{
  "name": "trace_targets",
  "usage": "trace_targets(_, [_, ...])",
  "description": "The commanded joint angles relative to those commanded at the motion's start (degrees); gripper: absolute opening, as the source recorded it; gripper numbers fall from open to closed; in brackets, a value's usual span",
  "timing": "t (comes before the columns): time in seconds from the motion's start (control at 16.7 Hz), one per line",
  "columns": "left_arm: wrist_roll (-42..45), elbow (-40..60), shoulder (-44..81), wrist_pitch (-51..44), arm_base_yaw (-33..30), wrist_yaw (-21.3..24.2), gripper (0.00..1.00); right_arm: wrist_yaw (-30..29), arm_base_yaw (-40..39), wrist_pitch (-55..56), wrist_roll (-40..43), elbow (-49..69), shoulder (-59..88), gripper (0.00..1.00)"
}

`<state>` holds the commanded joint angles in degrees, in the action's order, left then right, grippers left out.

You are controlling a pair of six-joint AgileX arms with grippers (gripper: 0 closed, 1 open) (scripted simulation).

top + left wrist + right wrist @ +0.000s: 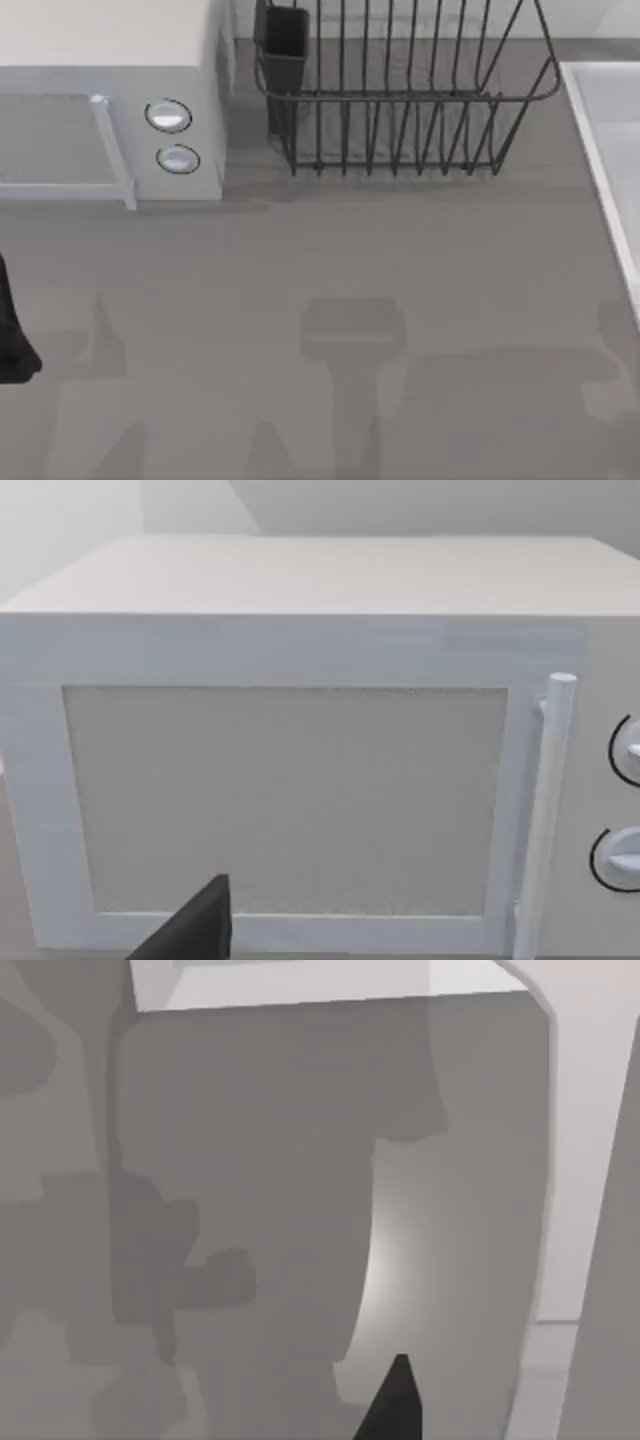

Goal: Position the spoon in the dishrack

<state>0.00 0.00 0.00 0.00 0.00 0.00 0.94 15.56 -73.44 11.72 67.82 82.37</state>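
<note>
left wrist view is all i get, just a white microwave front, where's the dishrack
Observer: In the top view the dishrack stands to the right of the microwave, at the back of the table.
Operator: any cup on it
Observer: Yes, a dark utensil cup sits at the rack's left corner, the one nearest the microwave.
Operator: and where's my left arm
Observer: A dark part of the left arm is at the table's left edge, in front of the microwave.
</note>
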Motion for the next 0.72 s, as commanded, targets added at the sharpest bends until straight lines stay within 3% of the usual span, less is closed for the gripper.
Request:
trace_targets(0.3, [0.0,0.0,0.0,0.0,0.0,0.0,1.00,0.0,0.0,-10.2,0.0,9.1,-3.8,0.00])
trace_targets(0.72, [0.0,0.0,0.0,0.0,0.0,0.0,1.00,-1.6,-2.0,-8.5,-0.5,9.6,-3.5,0.00])
